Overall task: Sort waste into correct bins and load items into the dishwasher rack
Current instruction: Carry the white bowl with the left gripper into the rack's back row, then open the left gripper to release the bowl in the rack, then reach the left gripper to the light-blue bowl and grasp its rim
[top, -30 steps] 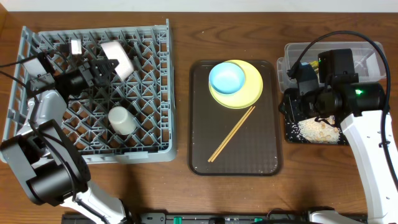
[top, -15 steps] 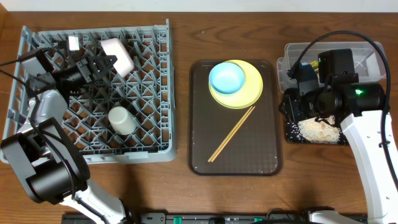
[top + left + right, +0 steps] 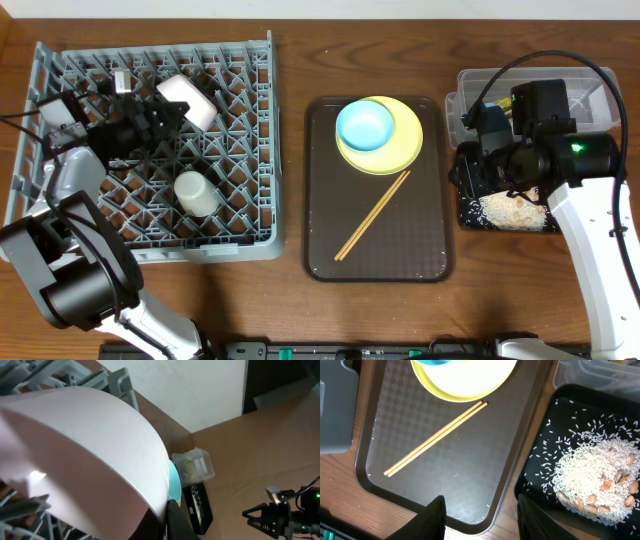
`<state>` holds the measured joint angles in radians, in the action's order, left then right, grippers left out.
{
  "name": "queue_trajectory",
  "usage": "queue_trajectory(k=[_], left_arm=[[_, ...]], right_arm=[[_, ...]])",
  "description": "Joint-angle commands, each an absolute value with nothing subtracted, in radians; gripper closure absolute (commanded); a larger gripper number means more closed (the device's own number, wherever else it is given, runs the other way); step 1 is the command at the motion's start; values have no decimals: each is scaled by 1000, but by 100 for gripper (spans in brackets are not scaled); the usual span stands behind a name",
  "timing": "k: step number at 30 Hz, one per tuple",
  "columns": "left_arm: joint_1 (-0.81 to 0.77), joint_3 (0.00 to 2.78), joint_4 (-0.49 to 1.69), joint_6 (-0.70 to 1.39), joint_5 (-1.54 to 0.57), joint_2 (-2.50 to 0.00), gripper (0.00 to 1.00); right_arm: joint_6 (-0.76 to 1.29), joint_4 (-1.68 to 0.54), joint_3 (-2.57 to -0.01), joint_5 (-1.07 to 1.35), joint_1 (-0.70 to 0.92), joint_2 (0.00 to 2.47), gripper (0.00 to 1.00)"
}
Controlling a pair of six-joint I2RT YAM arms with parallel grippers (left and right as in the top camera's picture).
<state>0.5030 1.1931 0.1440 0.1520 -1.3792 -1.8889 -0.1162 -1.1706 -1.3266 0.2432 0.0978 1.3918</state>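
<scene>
While our right hand hangs partly open, we cannot tell whether our left hand grips the white bowl.

Overhead: we view the whole worktop from above. Left wrist: hard against white bowl. Right wrist: near, downward; shares brown tray, black tray with overhead.

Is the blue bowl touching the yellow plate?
Touching. The overhead view shows the light blue bowl sitting on the yellow-green plate, with the plate's rim peeking out around it.
</scene>
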Motion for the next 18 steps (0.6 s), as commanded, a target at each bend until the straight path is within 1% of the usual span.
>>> queue_trajectory(k=[1,2,3,4,5,6,7,9,10,12,15,18], left_arm=[[553,1182,183,135,-1257,-1888,88],[567,1182,209,135,-1244,-1882,88],[577,1182,233,135,-1226,-1877,85],[586,1182,260,135,-1207,-1869,67],[593,1182,292,134,-1182,-1859,53],[597,1182,319,134,-1161,-1847,51],[599,1182,341,126,-1141,-1832,45],[598,1182,374,127,-1087,-1791,25],[597,1182,385,127,-1058,-1767,21],[587,1182,411,128,-989,-1703,18],[545,1182,456,128,-863,-1588,16],[466,1182,485,128,-735,-1483,14]], right_arm=[[-110,-1177,-1327,236,104,1390,56],[-110,-1177,-1327,236,104,1390,56],[-110,-1176,-1327,236,104,1390,56],[-110,-1174,-1327,236,104,1390,55],[-110,-1173,-1327,236,104,1390,55],[-110,-1173,-1327,236,104,1390,55],[-110,-1173,-1327,236,104,1390,55],[-110,-1173,-1327,236,104,1390,55],[-110,-1173,-1327,236,104,1390,55],[-110,-1173,-1327,236,104,1390,55],[-110,-1169,-1327,236,104,1390,55],[-109,-1159,-1327,236,104,1390,54]])
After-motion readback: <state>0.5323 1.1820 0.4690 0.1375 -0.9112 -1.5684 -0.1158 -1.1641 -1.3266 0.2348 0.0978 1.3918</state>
